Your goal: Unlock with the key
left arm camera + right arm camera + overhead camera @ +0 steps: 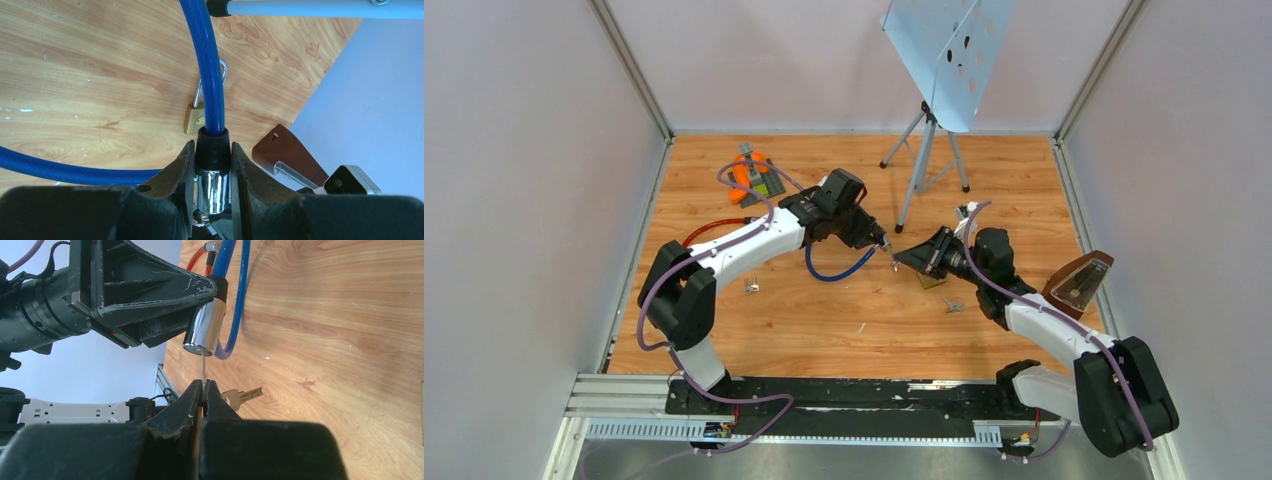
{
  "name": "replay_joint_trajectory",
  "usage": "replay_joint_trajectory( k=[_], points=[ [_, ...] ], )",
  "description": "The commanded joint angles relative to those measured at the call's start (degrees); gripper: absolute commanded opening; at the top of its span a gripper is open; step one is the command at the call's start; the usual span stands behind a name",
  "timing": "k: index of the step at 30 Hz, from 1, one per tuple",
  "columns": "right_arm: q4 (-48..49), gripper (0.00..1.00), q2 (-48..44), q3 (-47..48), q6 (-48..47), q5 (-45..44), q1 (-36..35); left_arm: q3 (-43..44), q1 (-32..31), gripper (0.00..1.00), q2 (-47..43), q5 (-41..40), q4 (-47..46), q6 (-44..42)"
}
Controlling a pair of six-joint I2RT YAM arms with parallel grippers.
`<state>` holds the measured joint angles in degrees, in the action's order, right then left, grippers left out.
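My left gripper is shut on the cable lock, a chrome cylinder with a black collar and a blue cable looping away over the table. In the right wrist view the lock hangs tilted, its keyhole end facing my right gripper. That gripper is shut on the key. The thin blade stands edge-on and its tip meets the keyhole. A second key dangles beside the fingers. From above, both grippers meet at mid-table.
A brass padlock and loose keys lie beneath my right gripper; more keys lie to the left. A music stand rises at the back, a brown metronome sits at the right edge, and an orange object lies back left.
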<state>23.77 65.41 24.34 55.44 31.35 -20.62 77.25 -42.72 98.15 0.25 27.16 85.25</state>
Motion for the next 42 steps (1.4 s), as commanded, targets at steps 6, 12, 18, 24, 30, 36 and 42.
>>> replay_joint_trajectory(
  k=[6, 12, 18, 24, 30, 36, 42],
  points=[
    [0.03, 0.0, -1.6, 0.19, 0.32, -3.15, -0.2, -0.23, -0.26, 0.0, -0.59, 0.97, -1.83, 1.33],
    [0.35, 0.0, -1.55, 0.2, 1.28, -4.02, -0.24, -0.13, -0.26, 0.0, -0.64, 1.15, -1.84, 1.28],
    [-0.26, 0.0, -2.99, 0.06, 2.63, -10.32, -2.49, -0.01, -0.79, 0.0, -0.27, 0.95, -2.01, 1.77],
    [0.81, 0.0, -3.89, -0.96, 2.61, -19.89, -7.13, -0.81, -1.73, 0.0, -0.49, 0.58, -2.43, 4.04],
    [0.41, 0.0, -4.5, -1.09, 0.67, -30.34, -13.88, -1.79, -2.25, 0.0, -1.68, -1.35, -2.44, 6.74],
    [1.77, 0.0, -4.8, -0.92, -1.36, -31.31, -14.95, -1.24, -2.73, 0.0, -1.19, -0.62, -3.4, 4.26],
    [0.34, 0.0, -5.1, 0.58, -2.61, -31.3, -14.79, -2.26, -3.88, 0.0, -3.16, -2.76, -2.95, 1.43]
  ],
)
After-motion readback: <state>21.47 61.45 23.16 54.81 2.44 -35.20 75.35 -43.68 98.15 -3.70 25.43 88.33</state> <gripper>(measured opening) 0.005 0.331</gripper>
